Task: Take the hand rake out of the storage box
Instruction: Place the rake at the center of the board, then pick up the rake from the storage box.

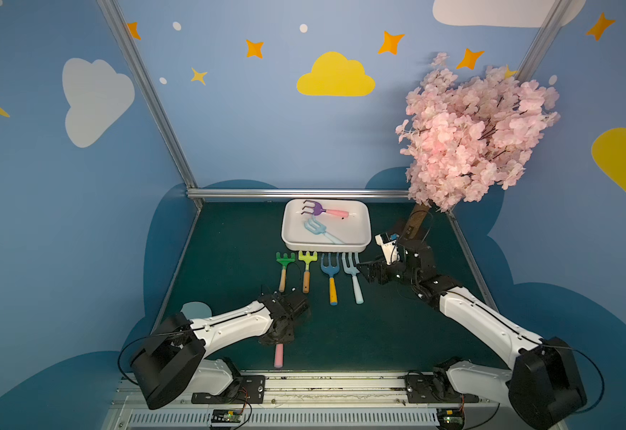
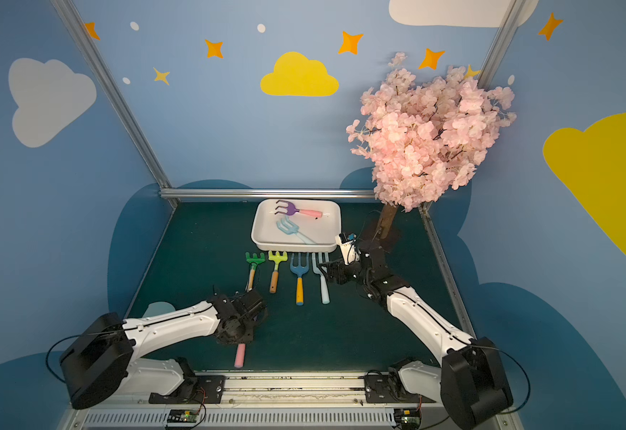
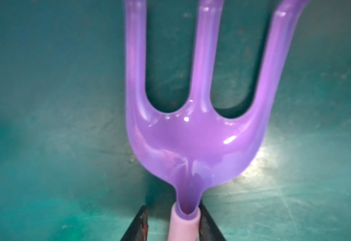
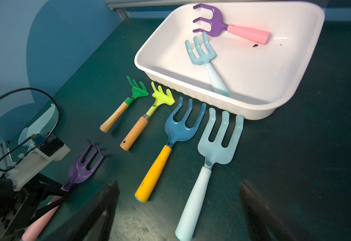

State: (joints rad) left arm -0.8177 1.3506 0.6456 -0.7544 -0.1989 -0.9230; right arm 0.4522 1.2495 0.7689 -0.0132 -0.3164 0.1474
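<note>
At 7 o'clock the left gripper (image 3: 173,208) straddles the purple fork's (image 3: 191,141) neck. Clamped or loose, I cannot tell, so pulling away could drag it. At 12, two rakes (image 1: 313,208) lie in the box (image 1: 358,229). At 3, the right gripper (image 4: 178,183) gapes empty; reaching boxward may scatter the pale fork (image 4: 220,141).

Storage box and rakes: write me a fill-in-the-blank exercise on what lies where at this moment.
The white box holds ___ rakes.
In front of it, ___ more lie in a row on the green mat.
The rake with the dark blue head in that row has a ___ handle.
The left gripper straddles the ___ handle of a purple rake.
Missing words: two, four, yellow, pink.
</note>
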